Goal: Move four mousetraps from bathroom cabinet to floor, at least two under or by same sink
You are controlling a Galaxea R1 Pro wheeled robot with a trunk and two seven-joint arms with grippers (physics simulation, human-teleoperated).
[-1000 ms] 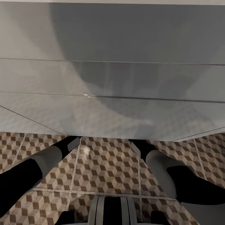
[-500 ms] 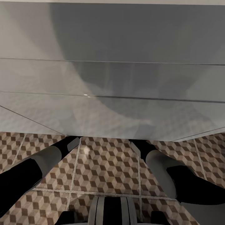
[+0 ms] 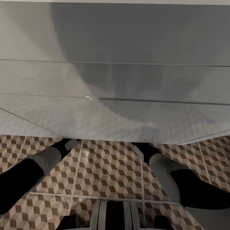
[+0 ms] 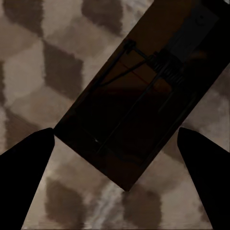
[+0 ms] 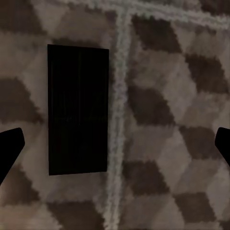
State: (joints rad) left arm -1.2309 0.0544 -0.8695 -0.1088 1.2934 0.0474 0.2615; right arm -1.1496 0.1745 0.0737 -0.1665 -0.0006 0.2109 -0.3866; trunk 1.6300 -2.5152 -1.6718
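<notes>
The head view looks down on a wide white sink [image 3: 115, 80] whose underside spans the upper frame, its lower edge overhanging the bathroom floor [image 3: 108, 166], which carries large tiles in a brown, beige and white cube pattern with pale grout lines. Both arms reach forward beneath that edge: the left arm [image 3: 35, 169] and the right arm [image 3: 172, 175] are well apart, with bare tile between them, and their far ends pass out of sight under the sink. In the left wrist view, a mousetrap [image 4: 143, 96] is held just above the tiles: a dark brown rectangular board, set diagonally, with a dark wire bar and coil spring on its upper face. The left gripper [image 4: 115, 163] is partly closed, holding the mousetrap, one fingertip at each side of the board. In the right wrist view, a second mousetrap [image 5: 78, 109] lies flat beside a grout line, in deep shadow, its wire parts not discernible. The right gripper [image 5: 115, 153] is spread wide and empty, both fingertips clear of the board.
</notes>
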